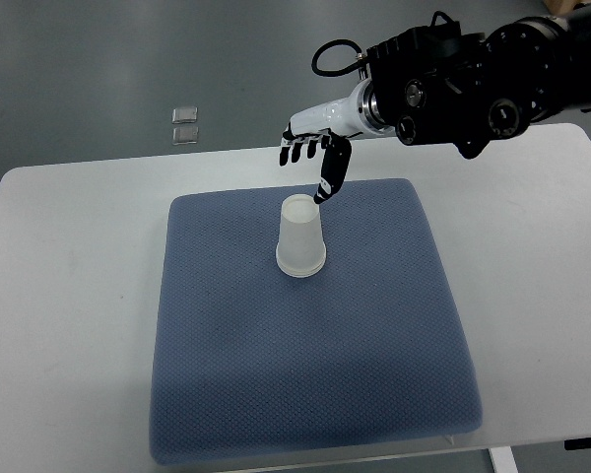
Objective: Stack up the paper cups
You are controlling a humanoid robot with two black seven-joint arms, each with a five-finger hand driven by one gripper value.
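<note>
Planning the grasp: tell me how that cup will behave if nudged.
The cup stands upside down, wide rim on the soft pad, so it probably resists tipping. It looks thin and light, so it likely slides or crushes easily under the right hand.

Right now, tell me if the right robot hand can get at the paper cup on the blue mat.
Probably yes. The right robot hand hangs open just behind the upside-down paper cup, and nothing lies between them on the blue mat.

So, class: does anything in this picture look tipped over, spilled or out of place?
Nothing stands out. The paper cup stands upside down, rim flat on the blue mat, unspilled. The right hand hovers behind it, fingers open, holding nothing.
</note>
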